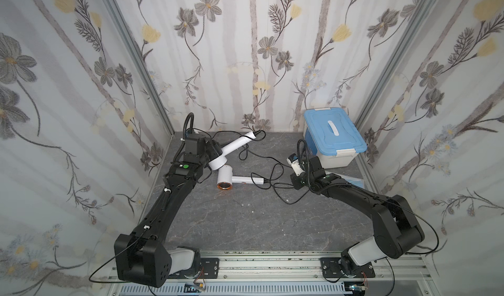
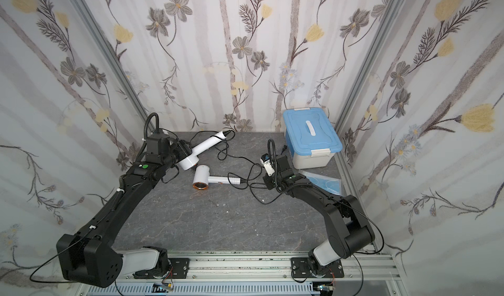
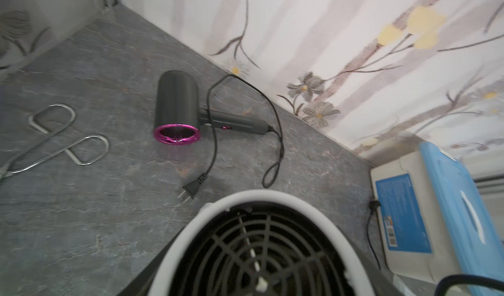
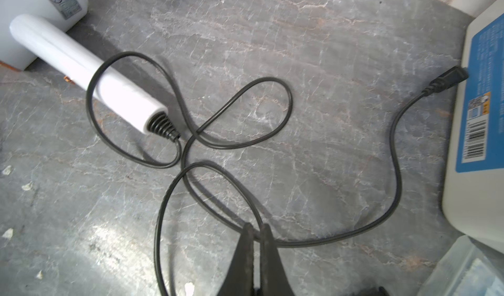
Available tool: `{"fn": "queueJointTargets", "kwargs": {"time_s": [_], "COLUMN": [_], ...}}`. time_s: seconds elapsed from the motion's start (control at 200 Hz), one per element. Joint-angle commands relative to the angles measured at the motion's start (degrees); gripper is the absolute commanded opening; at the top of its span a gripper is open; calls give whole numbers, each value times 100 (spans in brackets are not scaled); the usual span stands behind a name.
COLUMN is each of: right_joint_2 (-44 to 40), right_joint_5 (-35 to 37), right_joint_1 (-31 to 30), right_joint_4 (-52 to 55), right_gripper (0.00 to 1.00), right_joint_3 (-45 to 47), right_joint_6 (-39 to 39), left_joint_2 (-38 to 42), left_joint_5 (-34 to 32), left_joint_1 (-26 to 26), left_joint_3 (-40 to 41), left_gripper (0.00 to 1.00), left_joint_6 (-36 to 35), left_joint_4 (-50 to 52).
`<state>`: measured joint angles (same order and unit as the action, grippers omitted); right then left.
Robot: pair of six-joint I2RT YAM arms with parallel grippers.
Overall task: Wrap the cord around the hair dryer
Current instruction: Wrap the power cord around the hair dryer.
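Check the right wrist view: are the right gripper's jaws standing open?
No, the right gripper is shut, with its tips pinched on the black cord that runs across the table.

Floral wallpaper (image 1: 240, 35) is closing in on three sides, evenly lit. A grey marbled tabletop (image 1: 245, 226) is stretching between, an aluminium rail (image 1: 272, 264) running along its near edge.

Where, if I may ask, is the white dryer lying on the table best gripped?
Likely the handle, midway, from above, closing across its narrow width: the white dryer lies flat, and the cord loops over the handle's tail end.
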<state>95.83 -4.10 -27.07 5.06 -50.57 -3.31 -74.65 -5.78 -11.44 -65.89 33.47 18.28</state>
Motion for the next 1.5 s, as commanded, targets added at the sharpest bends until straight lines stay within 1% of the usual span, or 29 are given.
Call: {"fn": "queueJointTargets", "kwargs": {"time_s": [0.0, 0.075, 0.245, 0.26, 0.31, 0.44, 0.61, 0.754, 0.894, 0.959, 1.044, 1.164, 1.314, 1.499], "right_joint_2": [-125, -232, -403, -567, -667, -945, -1294, -1374, -1302, -1254, -1159, -953, -723, -552], "right_joint_5": [387, 567, 1061, 1111, 1342, 1699, 1913, 2115, 2579, 2692, 2631, 2262, 1671, 880], "right_joint_1": [-228, -393, -843, -891, -1094, -1451, -1645, -1696, -1696, -1683, -1523, -1292, -924, -481], "right_joint_4": [-102, 31, 469, 517, 655, 941, 1201, 1381, 1321, 1145, 874, 576, 483, 303], "right_gripper": [0, 0, 0, 0, 0, 0, 0, 0, 0, 0, 0, 0, 0, 0], "right_joint_3": [145, 215, 165, 149, 81, -153, -605, -1063, -1394, -1464, -1573, -1760, -1912, -1904], "right_joint_6": [231, 287, 325, 328, 291, 158, -39, -381, -955, -1244, -1471, -1661, -1818, -1909], "left_joint_2": [-142, -348, -813, -861, -1008, -1293, -1601, -1834, -2043, -2136, -2211, -2238, -1993, -1545], "left_joint_5": [-1277, -1652, -2257, -2295, -2426, -2586, -2669, -2680, -2443, -2090, -1607, -1200, -619, 570], "left_joint_1": [12, 12, 8, 15, -6, -98, -303, -481, -710, -812, -969, -1237, -1413, -1479], "left_joint_3": [-138, -267, -520, -540, -603, -677, -808, -997, -1248, -1414, -1577, -1699, -1594, -1311], "left_gripper": [0, 0, 0, 0, 0, 0, 0, 0, 0, 0, 0, 0, 0, 0], "left_joint_6": [87, -51, -400, -429, -536, -810, -1211, -1578, -2184, -2510, -2896, -3255, -3565, -3746], "left_joint_4": [-101, 39, 304, 319, 398, 490, 651, 853, 1238, 1582, 2029, 2542, 2811, 2795]}}
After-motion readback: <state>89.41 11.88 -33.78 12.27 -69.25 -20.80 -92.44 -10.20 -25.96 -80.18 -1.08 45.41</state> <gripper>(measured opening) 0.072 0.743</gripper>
